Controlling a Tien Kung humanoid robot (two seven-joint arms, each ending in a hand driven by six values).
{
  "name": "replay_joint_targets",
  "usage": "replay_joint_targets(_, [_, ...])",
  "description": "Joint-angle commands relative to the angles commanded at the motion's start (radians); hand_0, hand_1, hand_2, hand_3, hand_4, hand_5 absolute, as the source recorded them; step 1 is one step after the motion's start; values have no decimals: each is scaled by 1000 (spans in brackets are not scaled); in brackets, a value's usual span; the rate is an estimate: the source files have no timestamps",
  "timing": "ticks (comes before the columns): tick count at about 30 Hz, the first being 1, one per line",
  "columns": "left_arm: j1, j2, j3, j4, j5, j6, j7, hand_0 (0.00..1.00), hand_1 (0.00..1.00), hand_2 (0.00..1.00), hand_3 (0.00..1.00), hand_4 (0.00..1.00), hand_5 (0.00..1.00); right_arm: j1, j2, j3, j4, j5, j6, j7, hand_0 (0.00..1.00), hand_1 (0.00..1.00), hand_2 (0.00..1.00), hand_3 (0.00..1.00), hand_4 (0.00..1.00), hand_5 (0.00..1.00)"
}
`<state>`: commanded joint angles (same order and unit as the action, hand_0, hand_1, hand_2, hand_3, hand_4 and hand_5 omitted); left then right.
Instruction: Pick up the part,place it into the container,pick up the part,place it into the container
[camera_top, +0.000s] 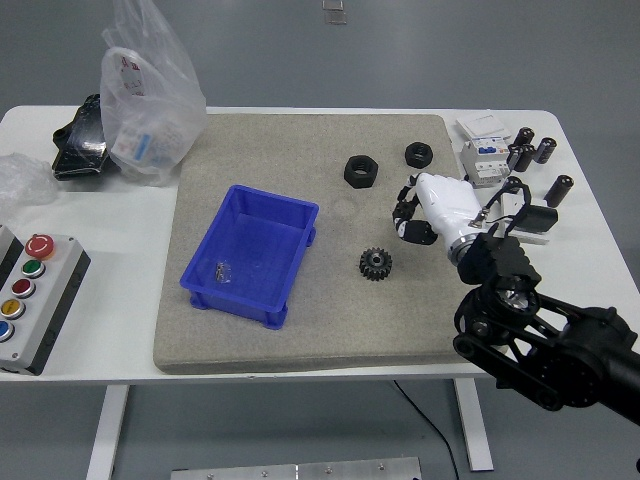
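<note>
white table (120, 300) with grey mat (300, 330), grey floor beyond.

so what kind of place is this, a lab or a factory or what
Probably a robotics lab or test bench. A white table carries a grey mat with a blue bin, a gear and black nuts, and a push-button control box sits at the left.

No legible txt; print on plastic bag (150, 95) label too small to read.
</note>
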<state>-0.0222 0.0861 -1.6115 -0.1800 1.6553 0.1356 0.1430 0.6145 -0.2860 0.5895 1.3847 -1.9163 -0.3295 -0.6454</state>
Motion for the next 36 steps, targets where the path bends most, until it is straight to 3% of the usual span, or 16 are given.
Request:
replay_joint_targets(3, [1,-1,0,0,1,0,2,627,524,534,614,693,288,21,23,-15,4,49,-40,0,244,509,390,490,534,62])
replay_joint_targets(8, [3,-2,-1,0,5,0,7,627,524,535,614,694,290,66,73,-74,25,189,-163,6,245,517,390,486,534,54])
replay_joint_targets(13, [2,-1,-2,0,5,0,9,626,524,534,613,695,292,94,92,-133,25,334,-242,119,261,521,393,492,543,47])
replay_joint_targets(15, [2,-1,-2,0,6,0,9,626,524,534,613,695,292,103,96,-154,19,404,-224,174,261,521,393,492,543,47])
replay_joint_targets(16, [2,-1,-2,0,7,0,10,627,525,534,614,695,293,107,98,-165,16,442,-210,204,335,605,498,555,611,2])
replay_joint_targets(21, [-1,1,-2,0,8,-1,10,627,525,534,614,695,293,128,109,-216,4,596,-131,328,335,605,498,555,611,2])
replay_joint_targets(22, [-2,1,-1,0,8,-1,9,627,525,535,614,696,293,131,111,-218,3,619,-120,349,341,643,638,673,609,62])
replay_joint_targets(23, [-2,1,-1,0,8,-2,9,627,525,535,614,696,293,133,112,-219,2,639,-113,363,341,643,638,673,609,62])
replay_joint_targets(27, [-1,1,-2,0,11,-2,11,627,525,535,614,696,293,137,115,-216,0,652,-102,381,341,643,638,673,609,62])
replay_joint_targets(28, [-1,1,-2,0,11,-2,11,627,525,535,614,697,295,137,115,-215,0,648,-100,380,304,649,699,717,586,191])
replay_joint_targets(33, [-1,2,-3,0,12,-2,11,627,525,535,614,697,295,138,116,-211,-2,633,-91,370,304,649,699,717,586,191])
replay_joint_targets(34, [-1,2,-2,0,12,-2,11,627,525,534,614,696,296,138,116,-210,-2,630,-89,366,290,638,711,724,649,196])
replay_joint_targets(36, [-2,3,-2,0,12,-2,11,627,525,534,614,696,296,136,115,-207,-2,623,-89,359,290,638,711,724,649,196])
